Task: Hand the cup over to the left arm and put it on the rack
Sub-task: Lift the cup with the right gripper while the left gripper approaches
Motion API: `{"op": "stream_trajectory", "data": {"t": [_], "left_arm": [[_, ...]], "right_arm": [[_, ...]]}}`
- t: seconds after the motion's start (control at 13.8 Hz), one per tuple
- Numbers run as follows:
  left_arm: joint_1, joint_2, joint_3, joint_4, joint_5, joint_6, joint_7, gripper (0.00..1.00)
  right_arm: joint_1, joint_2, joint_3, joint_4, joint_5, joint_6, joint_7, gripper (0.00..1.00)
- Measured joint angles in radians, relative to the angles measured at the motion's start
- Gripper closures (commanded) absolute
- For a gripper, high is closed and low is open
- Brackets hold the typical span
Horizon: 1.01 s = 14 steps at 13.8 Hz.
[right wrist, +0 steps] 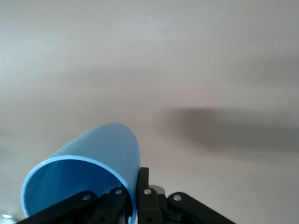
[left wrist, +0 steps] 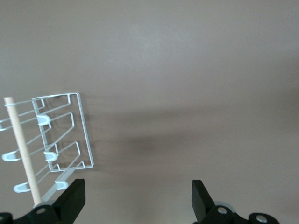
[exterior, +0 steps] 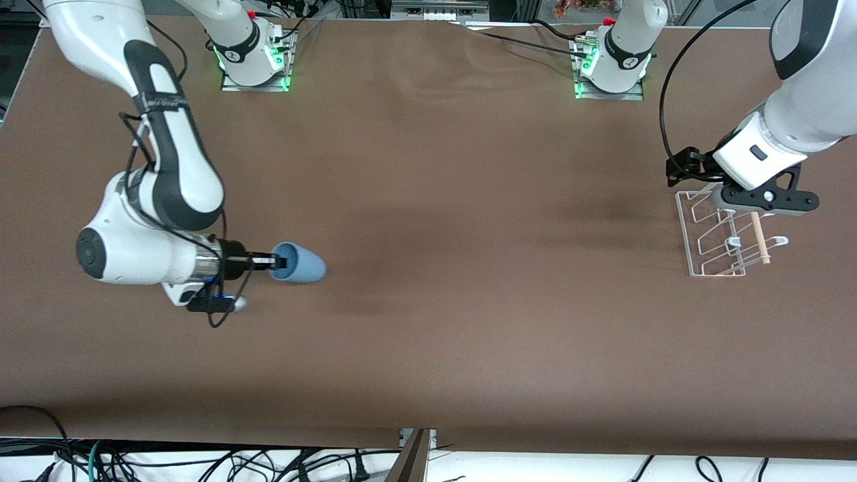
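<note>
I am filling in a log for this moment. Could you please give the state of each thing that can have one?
cup: on its side, held by the rim, mouth toward the right gripper.
right gripper: shut on the cup's rim, one finger inside and one outside.
left gripper: open, empty, over the rack; this arm waits.
rack: on the table at the left arm's end, nothing hung on it.

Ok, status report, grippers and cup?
Right gripper shut on cup rim, cup sideways. Left gripper open over rack, waiting. Nothing between them.
</note>
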Motion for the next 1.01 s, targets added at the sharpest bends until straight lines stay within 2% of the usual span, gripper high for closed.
{"op": "stream_trajectory", "data": {"t": [0.22, 0.36, 0.51, 0.72, 1.01], "left_arm": [[-0.002, 0.003, -0.009, 0.0, -0.006, -0.011, 0.07, 0.0], [0.001, 0.005, -0.008, 0.0, -0.01, -0.016, 0.192, 0.0], [0.004, 0.016, -0.007, -0.001, -0.068, -0.018, 0.358, 0.0], [0.006, 0.041, -0.006, 0.0, -0.199, -0.015, 0.536, 0.0], [0.0, 0.043, -0.009, 0.008, -0.347, 0.037, 0.658, 0.0]], "right_arm": [[0.103, 0.009, 0.001, 0.076, 0.114, 0.002, 0.181, 1.0], [0.15, 0.019, 0.001, 0.115, 0.241, 0.014, 0.27, 1.0], [0.191, 0.036, 0.001, 0.157, 0.34, 0.06, 0.318, 1.0], [0.281, 0.06, 0.003, 0.208, 0.375, 0.173, 0.412, 1.0], [0.4, 0.102, 0.003, 0.275, 0.376, 0.307, 0.533, 1.0]]}}
